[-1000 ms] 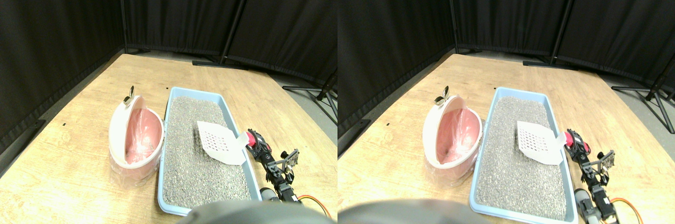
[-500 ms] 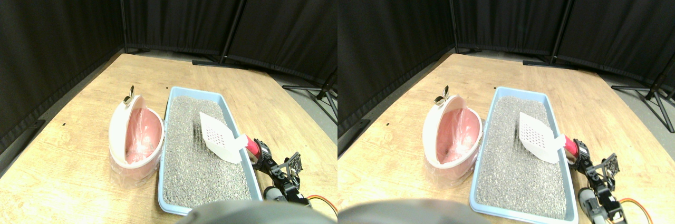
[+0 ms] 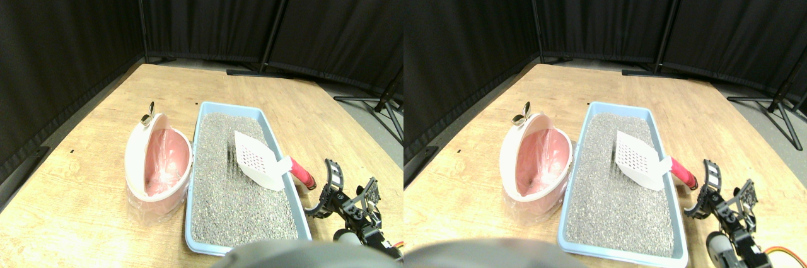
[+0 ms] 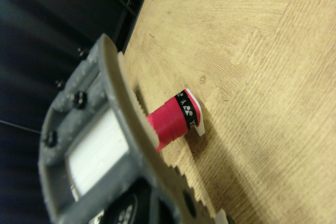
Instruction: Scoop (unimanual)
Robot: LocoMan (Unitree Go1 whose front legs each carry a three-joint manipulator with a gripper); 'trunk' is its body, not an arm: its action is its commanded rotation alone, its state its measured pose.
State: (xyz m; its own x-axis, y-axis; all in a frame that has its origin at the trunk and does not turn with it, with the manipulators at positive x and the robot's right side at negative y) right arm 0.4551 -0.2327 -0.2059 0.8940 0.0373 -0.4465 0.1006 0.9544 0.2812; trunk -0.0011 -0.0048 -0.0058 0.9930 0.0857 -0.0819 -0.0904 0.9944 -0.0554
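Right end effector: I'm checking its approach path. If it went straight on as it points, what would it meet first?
Probably the scoop's red handle, just ahead of the right end effector; depth is unclear.

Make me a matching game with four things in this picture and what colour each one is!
Things:
1. scoop blade
2. scoop handle
3. litter tray
4. bin

Colours:
a. light blue
b. pink inside, white outside
c. white with little holes
d. red

Pairs: 1-c, 2-d, 3-a, 4-b
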